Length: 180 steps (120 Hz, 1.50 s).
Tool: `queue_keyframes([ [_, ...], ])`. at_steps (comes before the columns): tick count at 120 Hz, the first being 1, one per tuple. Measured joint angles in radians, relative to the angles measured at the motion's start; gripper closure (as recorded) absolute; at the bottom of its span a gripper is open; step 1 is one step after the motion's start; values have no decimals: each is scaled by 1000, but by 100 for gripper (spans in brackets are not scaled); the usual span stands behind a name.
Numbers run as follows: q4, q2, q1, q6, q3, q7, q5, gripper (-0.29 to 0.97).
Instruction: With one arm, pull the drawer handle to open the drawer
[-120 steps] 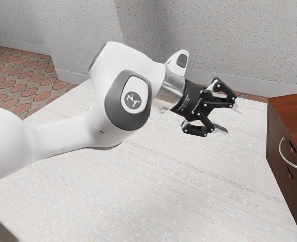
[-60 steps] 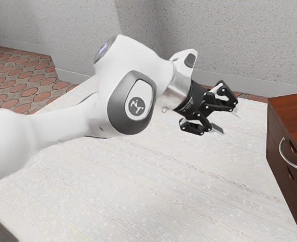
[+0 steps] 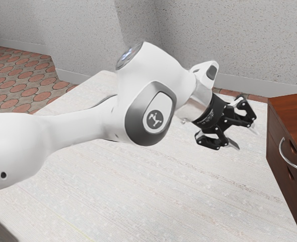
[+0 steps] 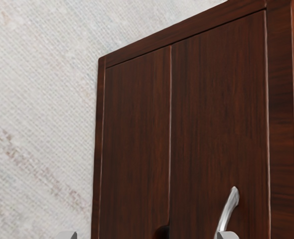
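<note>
Exterior view: gripper (image 3: 245, 137) hangs over the table (image 3: 138, 201), fingers spread wide, nothing between them. Drawer handle (image 3: 289, 160), a curved silver bar, lies at 3 o'clock from it on the dark wood cabinet (image 3: 289, 103), near but apart. Drawer looks closed. Approach step: straddle the bar squarely, clamp firmly, then pull straight back.

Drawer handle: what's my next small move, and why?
Probably advance the gripper toward the exterior view's right and slightly down, to the drawer handle. The gripper is open, over the table, apart from the cabinet, so nothing is grasped yet; the handle should sit inside the gripper before closing.
</note>
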Motion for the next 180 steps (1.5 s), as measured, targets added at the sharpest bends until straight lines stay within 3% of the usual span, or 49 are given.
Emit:
queue_keyframes([
  [30,29,6,-19,-46,1,-75,11,45],
  [82,139,86,-30,-119,3,-172,104,51],
  [180,158,149,-78,-50,-15,-242,100,52],
])
